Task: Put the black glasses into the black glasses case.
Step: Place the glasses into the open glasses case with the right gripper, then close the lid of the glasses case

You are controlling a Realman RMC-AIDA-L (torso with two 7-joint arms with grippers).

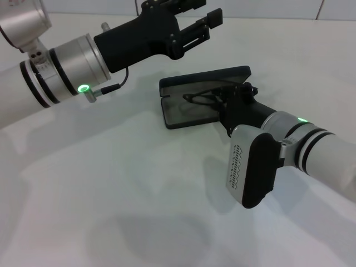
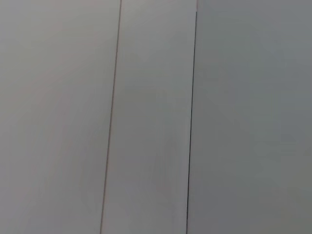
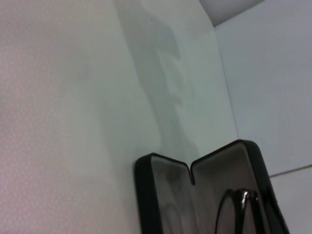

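Observation:
The black glasses case (image 1: 178,114) lies open on the white table, grey lining up, its lid (image 1: 211,77) tilted back. My right gripper (image 1: 225,95) reaches in from the lower right and is opening on the black glasses (image 1: 201,99), which are tilted just over the open tray. In the right wrist view the open case (image 3: 146,195) shows with the glasses' frame (image 3: 239,209) over its lining. My left gripper (image 1: 196,16) is open and empty, raised at the far side behind the case.
The white table (image 1: 111,183) spreads around the case. A light tiled wall (image 2: 156,117) fills the left wrist view. My right arm's grey wrist housing (image 1: 250,172) hangs over the table's near right.

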